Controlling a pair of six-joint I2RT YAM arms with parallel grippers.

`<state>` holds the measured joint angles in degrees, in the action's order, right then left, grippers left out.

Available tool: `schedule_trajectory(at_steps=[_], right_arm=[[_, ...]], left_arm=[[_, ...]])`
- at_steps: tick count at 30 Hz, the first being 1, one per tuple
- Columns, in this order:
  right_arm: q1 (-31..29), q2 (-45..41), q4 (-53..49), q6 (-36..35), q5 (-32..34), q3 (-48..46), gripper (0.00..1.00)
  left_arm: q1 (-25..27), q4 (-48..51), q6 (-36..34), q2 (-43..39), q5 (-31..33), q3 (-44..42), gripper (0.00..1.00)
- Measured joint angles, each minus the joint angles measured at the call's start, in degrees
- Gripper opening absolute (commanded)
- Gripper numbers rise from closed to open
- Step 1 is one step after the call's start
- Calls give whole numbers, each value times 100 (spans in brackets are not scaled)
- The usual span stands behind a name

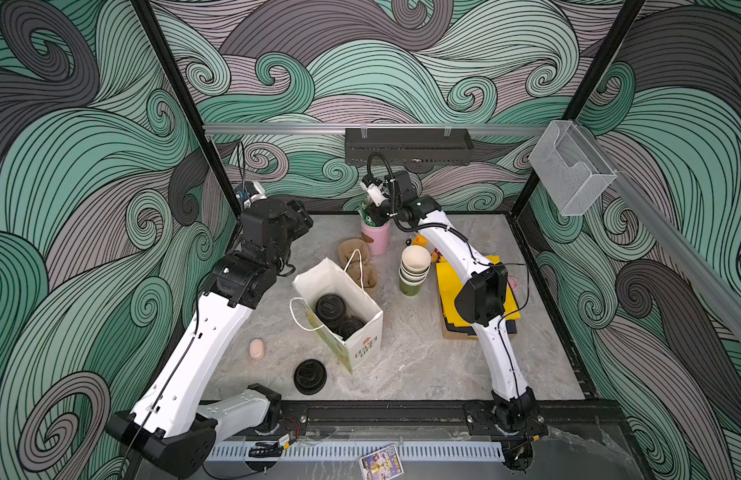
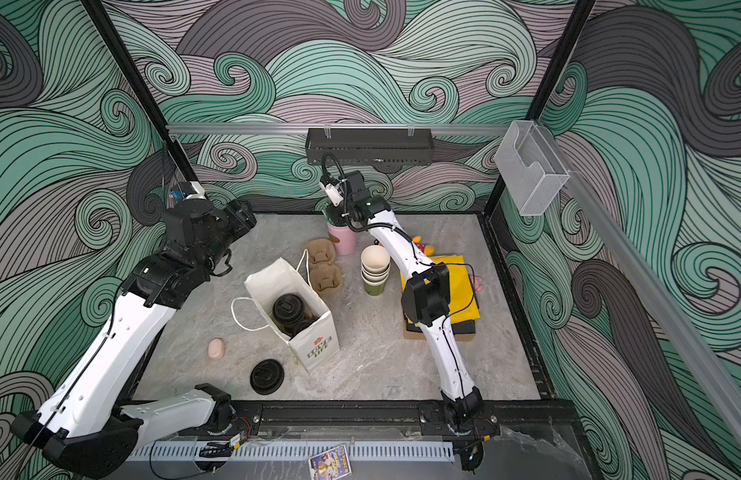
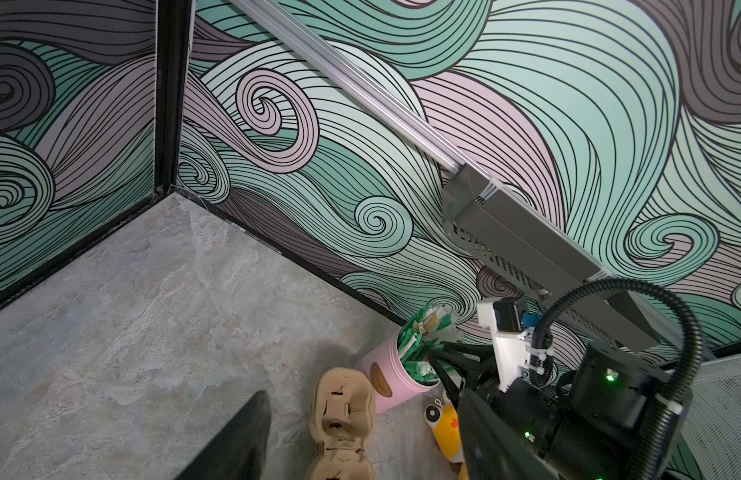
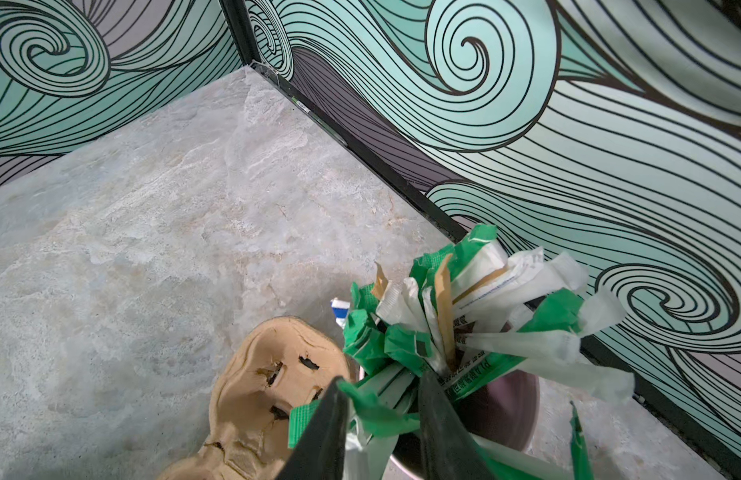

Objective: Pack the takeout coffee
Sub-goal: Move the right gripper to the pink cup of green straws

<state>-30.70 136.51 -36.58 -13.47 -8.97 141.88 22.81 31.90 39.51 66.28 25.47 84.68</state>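
The takeout coffee stands inside the upright white paper bag (image 1: 362, 332) (image 2: 315, 332). Only the two black lids (image 1: 330, 307) (image 1: 350, 327) show in both top views; the cup sides are hidden. My right gripper (image 4: 383, 378) (image 1: 371, 210) reaches into a pink cup (image 1: 377, 240) (image 4: 510, 399) at the back, its jaws narrowed on a bunch of green and white wrapped packets (image 4: 406, 345). A crumpled green wrapper spans both fingers. My left gripper (image 3: 362, 395) (image 1: 299, 220) hangs open and holds nothing, raised at the back left, far from the bag.
A brown cardboard cup carrier (image 1: 357, 259) (image 3: 344, 411) lies between bag and pink cup. A stack of lidless cups (image 1: 414, 266) stands to the right of it. A loose black lid (image 1: 310, 376) and a pink egg-shaped thing (image 1: 256, 348) lie front left. Yellow sheets on a box (image 1: 448, 291) sit under the right arm.
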Motion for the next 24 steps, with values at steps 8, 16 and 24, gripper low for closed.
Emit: schedule_trajectory(at_steps=[8,16,24], right_arm=[[-11,39,146,39,-4,7,13],[-37,39,212,37,4,7,0],[-70,37,258,-2,157,7,0]], left_arm=[[0,101,-7,2,20,146,73],[0,116,-17,2,26,181,72],[0,116,-120,31,17,181,72]])
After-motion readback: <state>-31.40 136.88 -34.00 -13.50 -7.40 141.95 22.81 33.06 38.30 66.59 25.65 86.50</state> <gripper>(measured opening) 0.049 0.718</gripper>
